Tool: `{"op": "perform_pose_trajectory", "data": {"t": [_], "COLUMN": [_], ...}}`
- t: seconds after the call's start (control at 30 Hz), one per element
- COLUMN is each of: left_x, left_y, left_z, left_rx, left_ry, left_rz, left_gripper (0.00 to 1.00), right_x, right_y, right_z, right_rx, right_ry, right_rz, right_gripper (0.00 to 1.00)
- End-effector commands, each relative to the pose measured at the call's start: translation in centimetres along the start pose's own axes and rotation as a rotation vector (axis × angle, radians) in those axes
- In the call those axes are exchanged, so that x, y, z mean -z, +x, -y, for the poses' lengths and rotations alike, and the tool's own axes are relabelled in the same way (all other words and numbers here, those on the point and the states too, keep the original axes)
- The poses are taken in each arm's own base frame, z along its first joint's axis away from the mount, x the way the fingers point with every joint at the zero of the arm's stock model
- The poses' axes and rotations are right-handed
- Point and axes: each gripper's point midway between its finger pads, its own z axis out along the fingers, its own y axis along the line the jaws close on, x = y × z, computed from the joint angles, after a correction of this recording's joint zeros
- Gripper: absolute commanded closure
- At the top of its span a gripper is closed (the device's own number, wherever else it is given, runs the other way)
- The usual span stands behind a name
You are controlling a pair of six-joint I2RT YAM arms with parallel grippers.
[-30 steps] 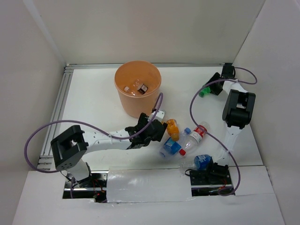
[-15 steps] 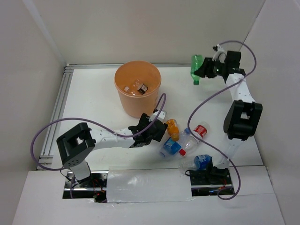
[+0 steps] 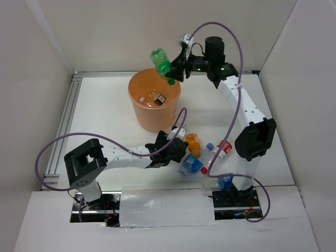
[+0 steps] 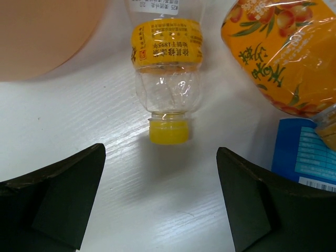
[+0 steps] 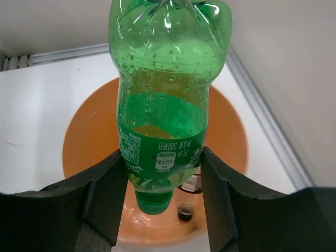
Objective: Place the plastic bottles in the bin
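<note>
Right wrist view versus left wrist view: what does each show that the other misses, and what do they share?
Right wrist only: the green bottle, cap down, clamped in the right gripper over the bin. Left wrist only: a yellow-capped bottle lying on the table ahead of the open left gripper, beside the orange bottle and a blue-labelled bottle. Shared: the bin, which the left wrist sees only as a patch of outer wall.

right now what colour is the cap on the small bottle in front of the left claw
Yellow; the cap shows best in the left wrist view.
</note>
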Motion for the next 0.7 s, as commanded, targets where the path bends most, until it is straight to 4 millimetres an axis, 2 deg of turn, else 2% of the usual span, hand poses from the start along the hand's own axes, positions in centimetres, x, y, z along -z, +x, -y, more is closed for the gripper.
{"op": "perform_pose_trajectory", "data": {"t": [0.0,0.03,0.07,0.1,0.17,0.2,0.23,0.27,0.3,0.33,0.37,0.4,0.43,0.5,0.53,0.57,0.63,0.67], "left_x": [0.0,-0.2,-0.5,-1.0,-1.4,-1.7,-2.3,-2.3,-2.9,-3.1,-3.7,-4.2,-4.7,-5.8,-6.1,-6.1,-6.5,-6.5], "left_y": [-0.9,-0.8,-0.4,-0.3,-0.2,-0.5,0.1,-0.8,-0.7,-1.4,-0.5,-1.0,-1.6,-0.5,-0.1,-0.1,0.3,0.2], "left_z": [-0.6,-0.6,-0.8,-0.6,-0.5,-0.1,-0.4,0.2,-0.2,-0.2,-0.2,-0.3,-0.4,-0.2,0.0,0.1,0.6,0.9], "left_rx": [0.042,0.044,0.036,0.030,0.013,0.020,0.005,0.026,0.021,0.041,0.026,0.042,0.044,0.031,0.021,0.021,0.011,0.016], "left_ry": [-0.052,-0.065,-0.081,-0.085,-0.096,-0.093,-0.099,-0.079,-0.090,-0.080,-0.089,-0.093,-0.100,-0.100,-0.092,-0.083,-0.061,-0.048], "left_rz": [0.029,0.024,0.019,0.012,0.009,0.016,-0.003,0.018,0.015,0.024,0.005,0.013,0.017,-0.021,-0.029,-0.032,-0.043,-0.040], "left_gripper": [0.00,0.00,0.00,0.00,0.00,0.00,0.00,0.00,0.00,0.00,0.00,0.02,0.06,0.15,0.28,0.37,0.56,0.64], "right_x": [-3.0,-3.5,-3.7,-4.0,-4.1,-3.5,-2.1,-1.2,-0.4,1.6,2.6,3.6,5.6,7.7,8.6,10.5,12.3,13.2], "right_y": [2.1,2.4,3.3,2.8,2.8,3.1,2.3,2.1,2.3,3.0,3.4,4.0,5.6,7.2,9.7,9.5,11.3,13.6], "right_z": [-0.3,-0.7,-0.5,-0.6,-0.7,-0.1,0.4,0.8,1.0,1.4,1.5,1.6,1.5,1.1,0.4,0.5,-0.4,-1.2], "right_rx": [-0.030,-0.049,-0.067,-0.082,-0.132,-0.158,-0.157,-0.165,-0.172,-0.191,-0.203,-0.219,-0.255,-0.291,-0.351,-0.338,-0.363,-0.401], "right_ry": [-0.017,-0.028,-0.024,-0.019,-0.020,0.003,0.030,0.049,0.065,0.109,0.127,0.144,0.186,0.218,0.227,0.273,0.294,0.308], "right_rz": [-0.038,-0.046,-0.064,-0.063,-0.070,-0.080,-0.069,-0.063,-0.066,-0.081,-0.088,-0.097,-0.121,-0.148,-0.184,-0.179,-0.215,-0.253], "right_gripper": [0.75,0.61,0.17,0.00,0.00,0.00,0.00,0.00,0.00,0.00,0.00,0.00,0.00,0.00,0.00,0.00,0.00,0.00]}}
